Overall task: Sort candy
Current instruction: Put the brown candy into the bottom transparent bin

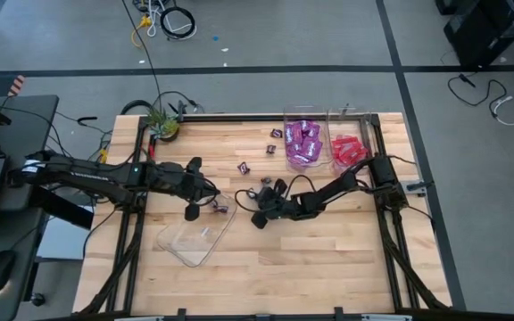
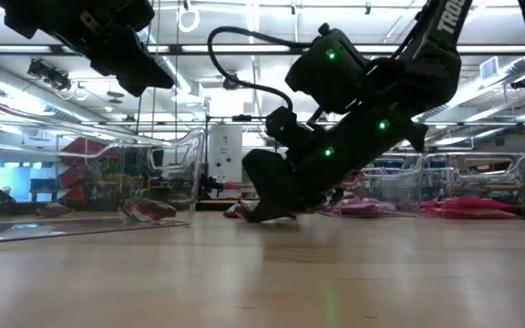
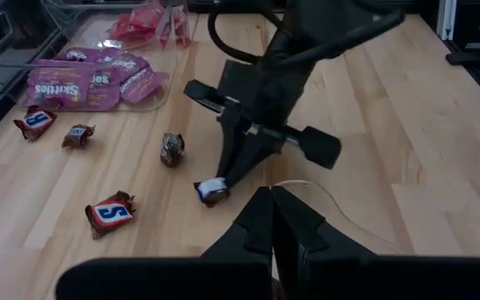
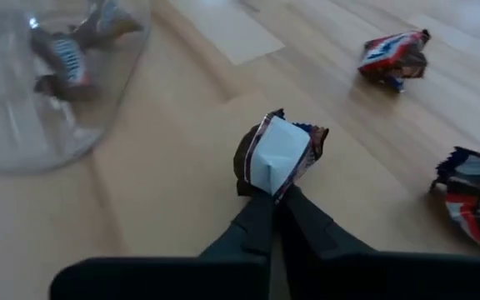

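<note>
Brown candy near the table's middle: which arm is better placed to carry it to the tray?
Right. Its end effector is already shut on the brown candy at the tabletop, beside the clear tray. The left end effector hangs over that tray, holding nothing visible.

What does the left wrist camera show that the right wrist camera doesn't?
Only the left wrist view shows the purple packets and red packets in their clear trays, the right arm reaching down, and the left pincer, shut and empty. Only the right wrist view shows the other clear tray holding a brown candy. Both show the right pincer shut on a small brown wrapped candy at the wooden table, with loose candies nearby.
</note>
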